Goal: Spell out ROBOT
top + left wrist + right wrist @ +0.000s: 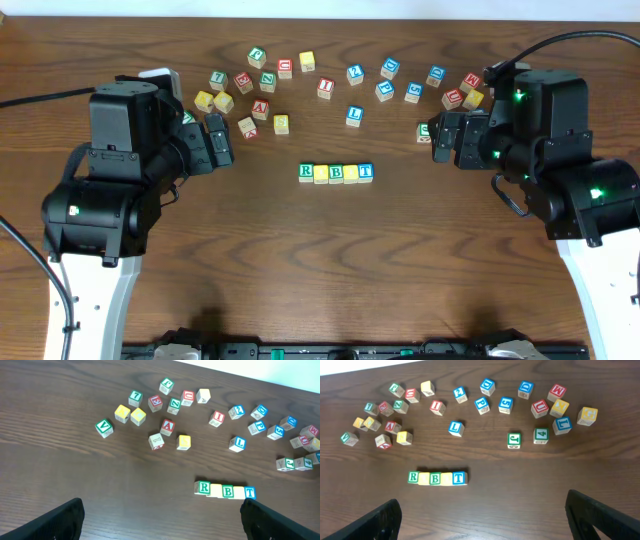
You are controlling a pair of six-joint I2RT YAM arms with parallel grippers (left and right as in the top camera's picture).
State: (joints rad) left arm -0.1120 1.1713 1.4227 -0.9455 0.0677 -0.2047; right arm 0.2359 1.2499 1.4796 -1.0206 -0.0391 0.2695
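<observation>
A row of five letter blocks (335, 172) lies at the table's centre: green R, a pale yellow block, green B, a pale yellow block, blue T. The yellow blocks' letters are too faint to read. The row also shows in the left wrist view (225, 491) and the right wrist view (437, 478). My left gripper (222, 140) (160, 520) is open and empty, left of the row. My right gripper (440, 138) (482, 520) is open and empty, right of the row.
Loose letter blocks lie scattered along the far side: a cluster at upper left (245, 85), a blue L (354, 115), more blue and red ones at upper right (440, 85). Both arm bases stand at the table's near corners.
</observation>
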